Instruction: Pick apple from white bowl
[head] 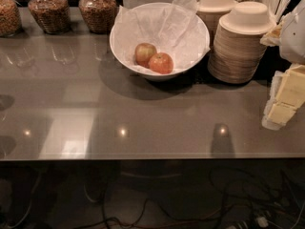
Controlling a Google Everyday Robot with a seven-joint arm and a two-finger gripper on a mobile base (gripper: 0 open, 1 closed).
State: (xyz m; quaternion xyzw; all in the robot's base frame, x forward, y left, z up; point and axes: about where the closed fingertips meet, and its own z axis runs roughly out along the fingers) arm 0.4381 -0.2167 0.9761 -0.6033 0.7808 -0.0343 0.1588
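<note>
Found the small round orange-red apple (161,63) low in the large glossy white bowl (143,73), toward its front, touching the paler yellow-green apple (145,54) on crinkled white tissue paper (162,25). Spotted the pale gripper (285,101) well right of the bowl, past the stacked beige disposable bowls (238,46), holding nothing, spread fully open. Judged 2 risks likeliest: closing on the wrong one of the 2 touching apples, or snagging tissue and dragging the bowl. Feared also clipping the stacks on approach.
</note>
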